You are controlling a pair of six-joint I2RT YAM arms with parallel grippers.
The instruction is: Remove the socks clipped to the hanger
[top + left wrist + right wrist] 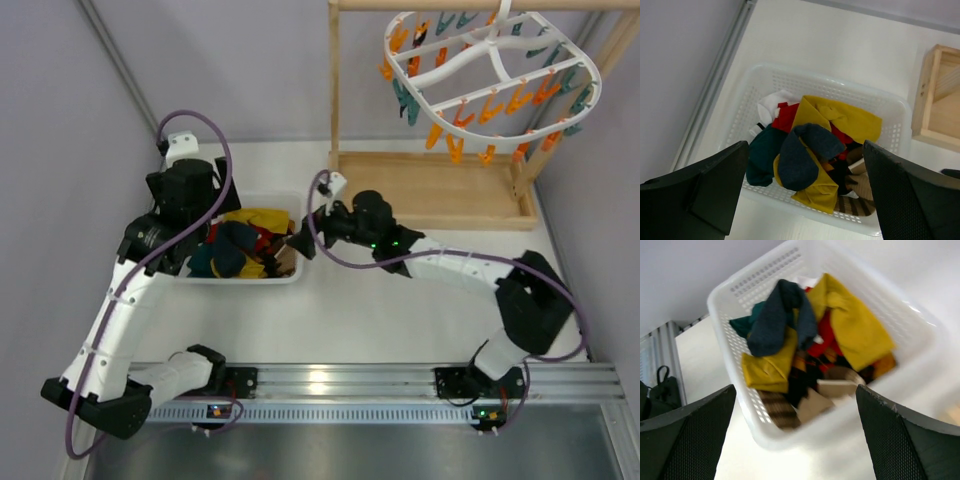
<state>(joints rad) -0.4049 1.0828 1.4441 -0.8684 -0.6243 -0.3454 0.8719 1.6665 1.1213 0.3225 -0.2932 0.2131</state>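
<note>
The white oval hanger (497, 33) hangs at the top right, its orange and teal clips showing no socks on them. The socks lie in the heap inside a white basket (250, 279): a plain navy sock (802, 160) (772, 325) drapes over a mustard yellow one (822, 192) (767, 367). Lower down is a dark patterned one (812, 367). My left gripper (805, 195) (203, 196) hovers open over the basket's left part. My right gripper (795, 435) (298, 243) is open at the basket's right rim, with nothing between its fingers.
The wooden rack (430, 190) that carries the hanger stands at the back right, with its post (334, 80) just behind the right gripper. Red, white, teal and brown striped clothes (857, 202) also fill the basket. A grey wall runs along the left.
</note>
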